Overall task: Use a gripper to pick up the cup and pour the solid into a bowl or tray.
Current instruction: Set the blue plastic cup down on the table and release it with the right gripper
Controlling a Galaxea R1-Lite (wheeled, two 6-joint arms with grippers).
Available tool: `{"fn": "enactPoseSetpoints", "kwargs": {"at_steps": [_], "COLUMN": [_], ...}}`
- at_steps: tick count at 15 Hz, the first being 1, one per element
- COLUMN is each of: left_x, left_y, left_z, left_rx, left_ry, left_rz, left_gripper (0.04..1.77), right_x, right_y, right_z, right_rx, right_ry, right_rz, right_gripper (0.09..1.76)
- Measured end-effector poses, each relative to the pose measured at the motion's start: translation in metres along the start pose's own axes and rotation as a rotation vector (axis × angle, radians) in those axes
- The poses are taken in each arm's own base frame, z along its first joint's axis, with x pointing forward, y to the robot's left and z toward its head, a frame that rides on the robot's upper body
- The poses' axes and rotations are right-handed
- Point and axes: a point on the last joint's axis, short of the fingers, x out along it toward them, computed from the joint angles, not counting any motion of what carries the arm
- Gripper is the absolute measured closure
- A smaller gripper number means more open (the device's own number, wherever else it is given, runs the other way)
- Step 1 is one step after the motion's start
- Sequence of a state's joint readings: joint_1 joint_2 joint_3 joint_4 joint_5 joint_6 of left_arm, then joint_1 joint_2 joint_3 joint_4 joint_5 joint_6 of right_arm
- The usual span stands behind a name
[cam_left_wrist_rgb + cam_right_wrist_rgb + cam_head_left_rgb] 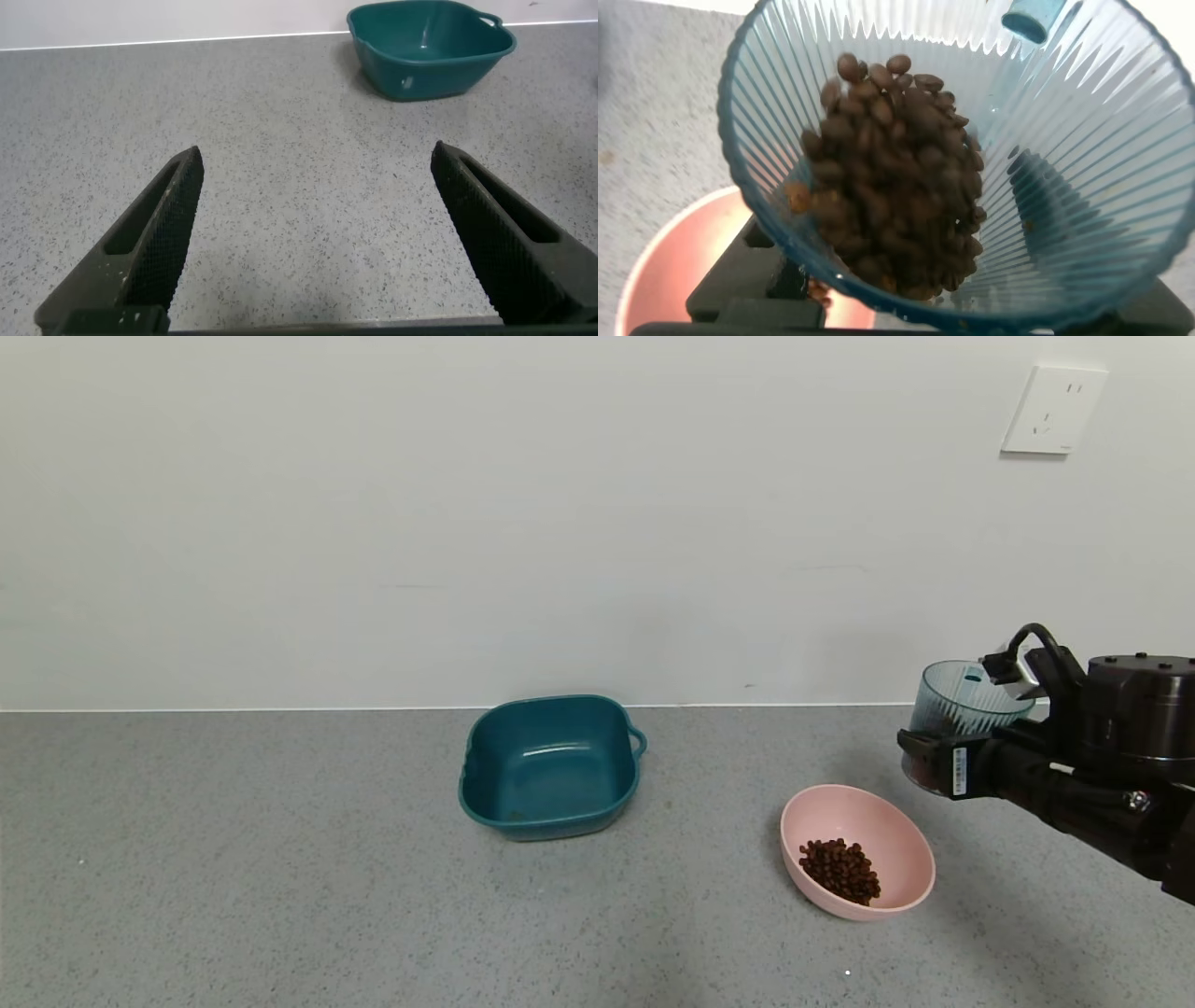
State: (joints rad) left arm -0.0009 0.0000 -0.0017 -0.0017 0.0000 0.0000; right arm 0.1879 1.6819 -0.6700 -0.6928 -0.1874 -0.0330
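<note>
The cup (963,709), ribbed and blue-grey, is up off the counter, clamped in the right gripper (943,761), whose black fingers are pinched tight on its lower wall. Through the right wrist camera, a heap of brown pellets (896,177) sits inside the cup, piled against its lower side as it leans. Just below the gripper and a little toward the robot's left sits the pink bowl (896,835), tilted on the counter (280,896), with a clump of the same pellets (840,870) lying in its near side. The cup hangs above the bowl's far right edge, apart from it. Farther left of the gripper, well apart, stands the teal tub (551,767) with its side handle. Over on the other side, the left gripper (318,233) hovers low over bare counter, jaws spread wide, nothing between them, the teal tub ahead of it.
</note>
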Motion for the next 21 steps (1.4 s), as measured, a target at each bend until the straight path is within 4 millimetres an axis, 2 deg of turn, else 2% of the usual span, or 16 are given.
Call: {"fn": "enactPoseSetpoints", "kwargs": {"at_steps": [5, 10, 15, 21], "left_x": [0.000, 0.000, 0.000, 0.000], "left_y": [0.000, 0.000, 0.000, 0.000], "left_z": [0.000, 0.000, 0.000, 0.000], "left_rx": [0.000, 0.000, 0.000, 0.000], "left_ry": [0.000, 0.000, 0.000, 0.000], "left_rz": [0.000, 0.000, 0.000, 0.000], "left_gripper": [0.06, 0.06, 0.06, 0.06], "right_x": [0.001, 0.016, 0.049, 0.093], "right_y": [0.001, -0.001, 0.000, -0.024], "right_z": [-0.001, 0.005, 0.011, -0.002], "right_rx": [0.139, 0.158, 0.162, 0.159], "right_ry": [-0.002, -0.017, -0.034, -0.054], "right_rz": [0.004, -0.012, -0.032, -0.114], "right_gripper": [0.50, 0.50, 0.50, 0.50]}}
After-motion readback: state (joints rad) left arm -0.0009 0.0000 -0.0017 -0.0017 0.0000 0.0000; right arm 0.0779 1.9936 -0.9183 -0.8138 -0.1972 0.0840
